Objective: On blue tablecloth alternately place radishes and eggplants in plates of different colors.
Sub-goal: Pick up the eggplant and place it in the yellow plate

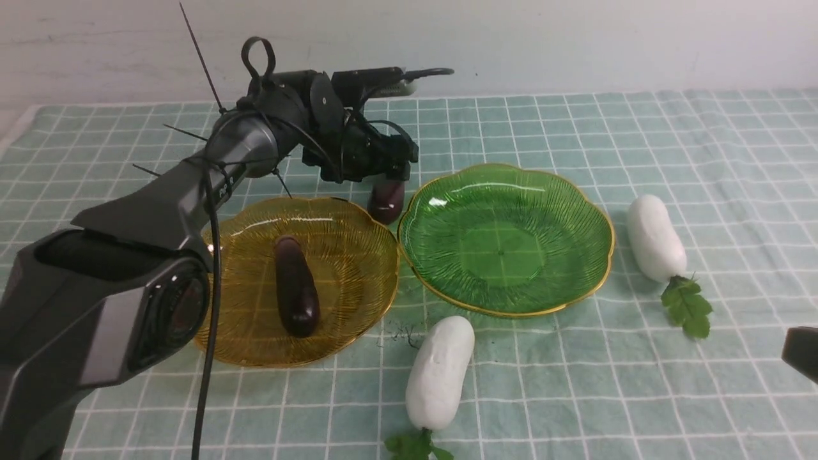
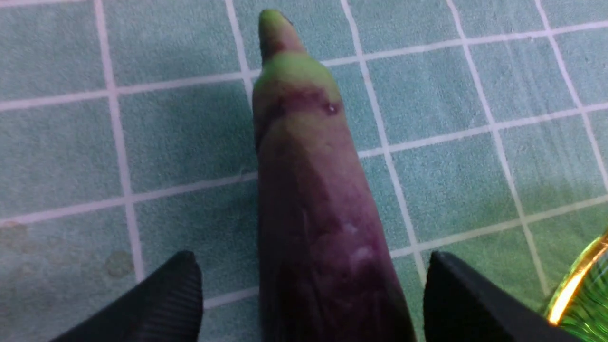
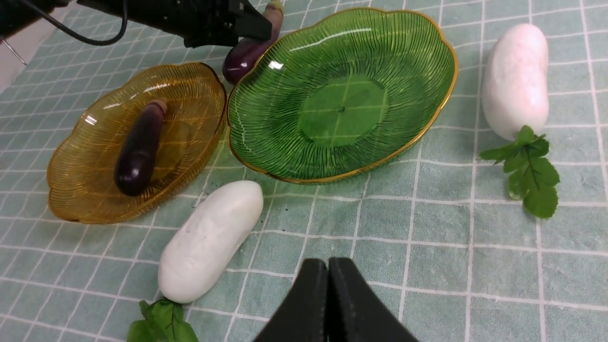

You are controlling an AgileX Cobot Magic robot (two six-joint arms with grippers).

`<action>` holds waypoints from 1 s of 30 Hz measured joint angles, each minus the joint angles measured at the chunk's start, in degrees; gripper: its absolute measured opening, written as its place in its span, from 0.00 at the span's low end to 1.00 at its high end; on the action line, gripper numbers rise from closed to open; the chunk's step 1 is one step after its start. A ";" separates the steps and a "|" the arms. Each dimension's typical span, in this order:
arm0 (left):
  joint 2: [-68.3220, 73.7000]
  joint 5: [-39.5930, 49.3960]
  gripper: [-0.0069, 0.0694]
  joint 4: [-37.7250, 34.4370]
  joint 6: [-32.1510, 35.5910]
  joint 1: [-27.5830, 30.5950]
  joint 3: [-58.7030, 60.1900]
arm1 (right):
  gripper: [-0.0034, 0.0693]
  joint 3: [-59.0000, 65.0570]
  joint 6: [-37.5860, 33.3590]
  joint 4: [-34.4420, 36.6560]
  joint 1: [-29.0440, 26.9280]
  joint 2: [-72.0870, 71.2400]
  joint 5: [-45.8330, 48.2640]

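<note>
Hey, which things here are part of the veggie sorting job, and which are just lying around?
Job: blue tablecloth; amber plate; green plate; eggplant in the amber plate; eggplant behind the plates; near radish; right radish.
Not the job: white wall; dangling black cable.

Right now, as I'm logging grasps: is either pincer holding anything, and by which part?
Nothing is held. The left pincer stands open astride the eggplant on the cloth, its fingers clear of the body; the right pincer is shut and empty.
</note>
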 joint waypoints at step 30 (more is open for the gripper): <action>-26.78 28.90 0.56 12.27 0.77 4.82 1.63 | 0.03 -0.23 2.71 0.31 0.00 0.00 3.27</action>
